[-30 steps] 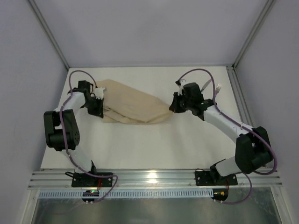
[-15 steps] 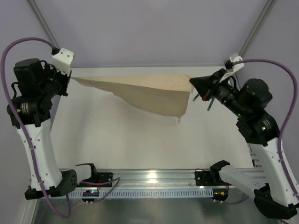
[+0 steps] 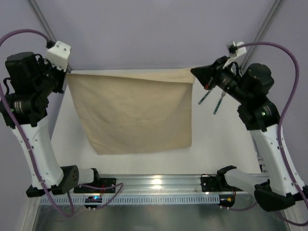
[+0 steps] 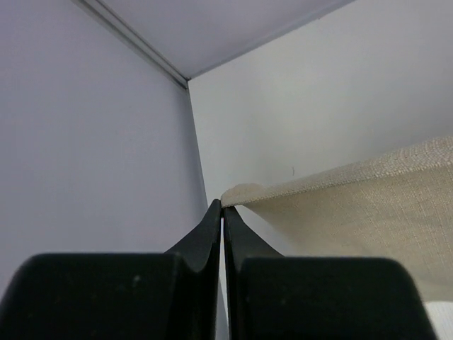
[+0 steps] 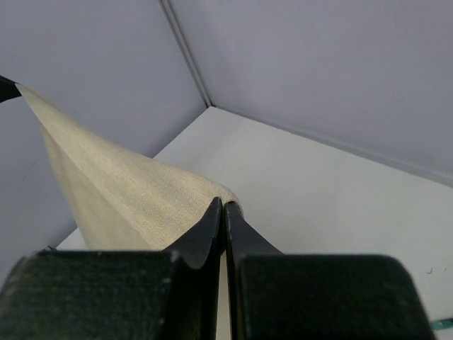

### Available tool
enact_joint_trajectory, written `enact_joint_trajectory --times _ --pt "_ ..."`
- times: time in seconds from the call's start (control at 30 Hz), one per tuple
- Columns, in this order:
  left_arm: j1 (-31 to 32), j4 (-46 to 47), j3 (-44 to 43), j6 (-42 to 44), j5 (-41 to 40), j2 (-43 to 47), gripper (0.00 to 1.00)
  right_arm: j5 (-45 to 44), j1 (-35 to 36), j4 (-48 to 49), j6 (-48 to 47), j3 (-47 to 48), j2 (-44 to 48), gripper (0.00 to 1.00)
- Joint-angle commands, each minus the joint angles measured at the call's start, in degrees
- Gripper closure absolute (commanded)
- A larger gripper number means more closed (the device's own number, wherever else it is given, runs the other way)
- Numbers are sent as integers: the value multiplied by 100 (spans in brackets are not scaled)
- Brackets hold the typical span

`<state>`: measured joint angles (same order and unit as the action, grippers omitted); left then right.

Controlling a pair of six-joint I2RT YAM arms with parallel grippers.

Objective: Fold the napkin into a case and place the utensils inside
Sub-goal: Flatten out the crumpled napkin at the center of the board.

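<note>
Two corners are all I hold. Nearest the arm bases is the lower hem of the plain beige-tan cloth napkin, which hangs as a flat sheet over the white counter; I can't tell if the hem touches it. Up top, my left claw is fully closed, pinching only the tip of the top-left corner, with just a sliver of cloth past the fingertips in the wrist view. Same for the right claw: clamped tight on the top-right corner, equally shallow bite.

Risks, my read:
- A corner could slip if I over-tension the top edge or drop fast, and the sheet would heap.
- Uneven lowering would lay it skewed and spoil the fold.
- Farther back, the slim metal utensils with dark teal handles lie on the counter below the right wrist, where swinging cloth could knock them.
</note>
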<state>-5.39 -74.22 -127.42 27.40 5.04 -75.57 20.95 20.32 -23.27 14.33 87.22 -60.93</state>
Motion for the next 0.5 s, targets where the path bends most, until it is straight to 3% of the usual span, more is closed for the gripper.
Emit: enact_joint_trajectory --times 0.0,0.17,0.3,0.47 --pt "-59 486 -169 -146 -451 -816 100 585 -492 858 623 635 -1006 96" --pt "-59 1013 -872 -454 -924 -1714 100 656 -651 877 993 2235 -2981 96" --pt "-59 1646 -1189 -621 -1241 -2128 100 630 -827 692 1238 4157 -4221 96" --pt "-68 2226 -1479 -762 -1347 -2374 100 437 -1065 867 1476 5129 -4946 96"
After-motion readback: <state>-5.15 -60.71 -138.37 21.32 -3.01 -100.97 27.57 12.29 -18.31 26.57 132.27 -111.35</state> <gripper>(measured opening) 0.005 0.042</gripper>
